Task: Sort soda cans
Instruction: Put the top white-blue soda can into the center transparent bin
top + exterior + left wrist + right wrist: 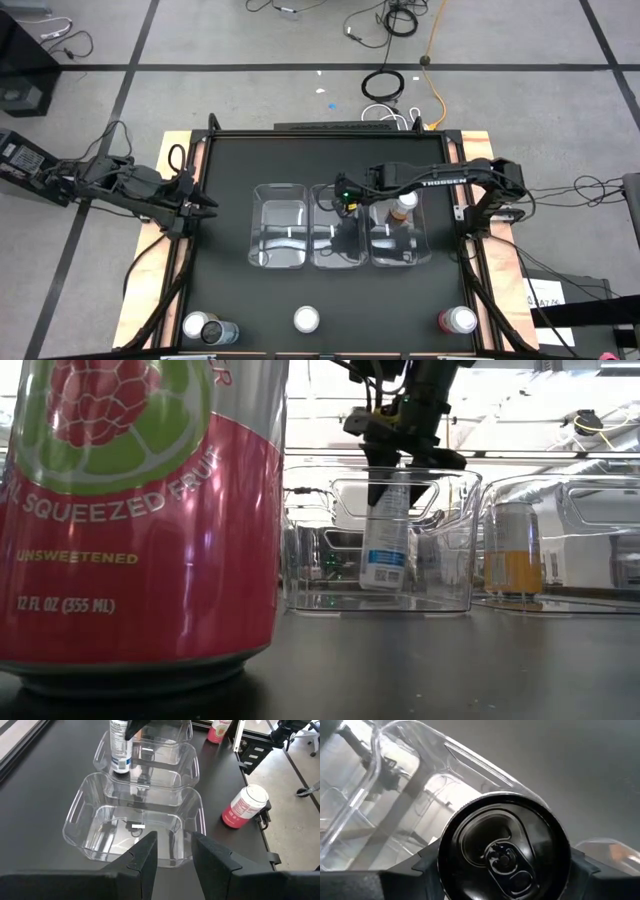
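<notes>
- While the right tool hangs over the middle of three clear bins, its fingers pinch a white can by the upper body, one finger on each side.
- That can hangs inside the middle bin, its long axis nearly upright and slightly tilted, dark top with pull tab facing up toward the wrist, white label panel on its side.
- The left tool waits at the counter's left edge, its fingers slightly spread and holding nothing, pointing at the row of bins.
- An orange can stands upright in the right-hand bin.
- Along the near edge of the counter are four more cans: two close together at the left, one with a silver top in the middle, and a pink one at the right.
- Six cans show in all.
</notes>
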Controlling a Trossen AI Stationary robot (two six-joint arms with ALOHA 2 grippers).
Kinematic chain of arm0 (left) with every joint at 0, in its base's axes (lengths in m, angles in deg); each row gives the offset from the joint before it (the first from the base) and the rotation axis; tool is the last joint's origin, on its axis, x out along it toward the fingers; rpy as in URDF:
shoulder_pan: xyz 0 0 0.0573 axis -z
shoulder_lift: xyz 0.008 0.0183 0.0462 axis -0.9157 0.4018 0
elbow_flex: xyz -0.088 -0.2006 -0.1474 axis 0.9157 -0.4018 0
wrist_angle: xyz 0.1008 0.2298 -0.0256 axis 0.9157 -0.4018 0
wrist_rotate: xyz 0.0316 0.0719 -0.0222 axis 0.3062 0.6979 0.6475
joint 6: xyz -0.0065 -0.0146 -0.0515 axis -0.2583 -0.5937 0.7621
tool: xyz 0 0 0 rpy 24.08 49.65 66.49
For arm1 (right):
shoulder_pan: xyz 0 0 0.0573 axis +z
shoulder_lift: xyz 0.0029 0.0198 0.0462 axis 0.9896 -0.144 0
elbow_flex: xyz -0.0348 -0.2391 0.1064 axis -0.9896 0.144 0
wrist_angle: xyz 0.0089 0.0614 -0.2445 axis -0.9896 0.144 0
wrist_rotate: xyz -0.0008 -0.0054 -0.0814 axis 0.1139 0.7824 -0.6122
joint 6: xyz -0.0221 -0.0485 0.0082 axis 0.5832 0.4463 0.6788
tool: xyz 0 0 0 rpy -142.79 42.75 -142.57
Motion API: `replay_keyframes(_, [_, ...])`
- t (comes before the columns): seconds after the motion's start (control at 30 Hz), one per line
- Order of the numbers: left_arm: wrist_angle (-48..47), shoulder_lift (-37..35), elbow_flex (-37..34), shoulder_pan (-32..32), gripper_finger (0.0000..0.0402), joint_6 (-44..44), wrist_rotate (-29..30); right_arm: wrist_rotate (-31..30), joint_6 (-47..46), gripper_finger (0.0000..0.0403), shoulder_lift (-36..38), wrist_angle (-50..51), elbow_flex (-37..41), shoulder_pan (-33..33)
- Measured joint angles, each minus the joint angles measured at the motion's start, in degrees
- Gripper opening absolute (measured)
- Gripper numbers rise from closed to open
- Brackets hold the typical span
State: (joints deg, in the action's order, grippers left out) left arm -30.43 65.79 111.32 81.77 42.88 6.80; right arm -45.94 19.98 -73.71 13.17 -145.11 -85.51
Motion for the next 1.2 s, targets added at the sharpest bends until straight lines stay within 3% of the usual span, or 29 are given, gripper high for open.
replay_keyframes(0.93, [0.0, 0.0, 0.0, 0.0, 0.0128, -0.1, 3.1, -1.4, 5.5, 0.0249, -1.8, -0.4, -0.3, 0.5])
replay_keyframes(1.2, [0.0, 0.0, 0.0, 0.0, 0.0128, 0.0, 3.5, -1.2, 6.7, 0.0282, -1.7, -0.9, -0.2, 0.5])
